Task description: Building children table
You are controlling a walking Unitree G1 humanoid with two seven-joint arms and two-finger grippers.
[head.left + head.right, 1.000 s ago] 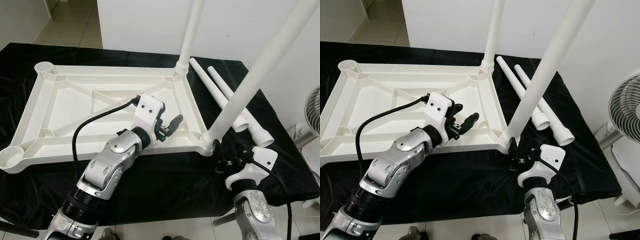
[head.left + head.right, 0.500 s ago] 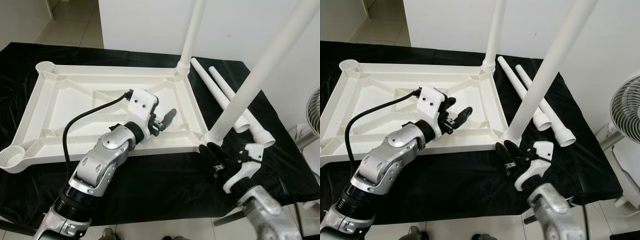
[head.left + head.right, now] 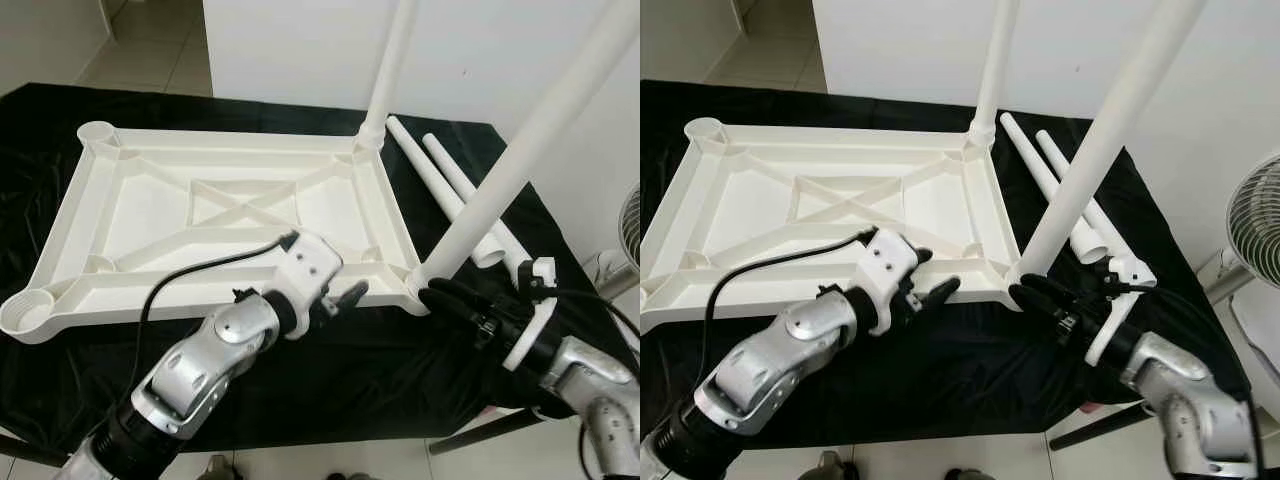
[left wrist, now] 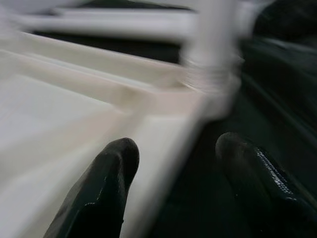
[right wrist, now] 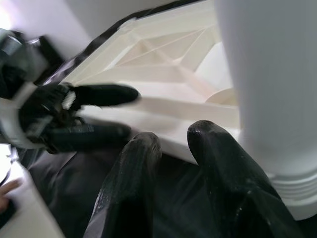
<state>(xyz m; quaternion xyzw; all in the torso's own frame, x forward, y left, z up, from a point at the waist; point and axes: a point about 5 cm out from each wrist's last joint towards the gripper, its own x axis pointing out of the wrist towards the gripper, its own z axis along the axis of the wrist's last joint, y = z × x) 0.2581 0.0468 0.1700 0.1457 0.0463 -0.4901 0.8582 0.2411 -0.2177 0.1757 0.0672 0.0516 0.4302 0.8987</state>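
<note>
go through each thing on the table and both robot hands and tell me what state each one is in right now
Table top: upside down on the black cloth.
Near leg: upright in its corner socket.
Far leg: upright in its socket.
Two spare legs: lying loose.
Left hand: open, at the table edge.
Right hand: partly open, beside the near leg's base.

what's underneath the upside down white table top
A black cloth lies under the table top and spreads out past all its edges. Whatever supports the cloth is hidden, apart from a dark leg showing below its near edge.
</note>
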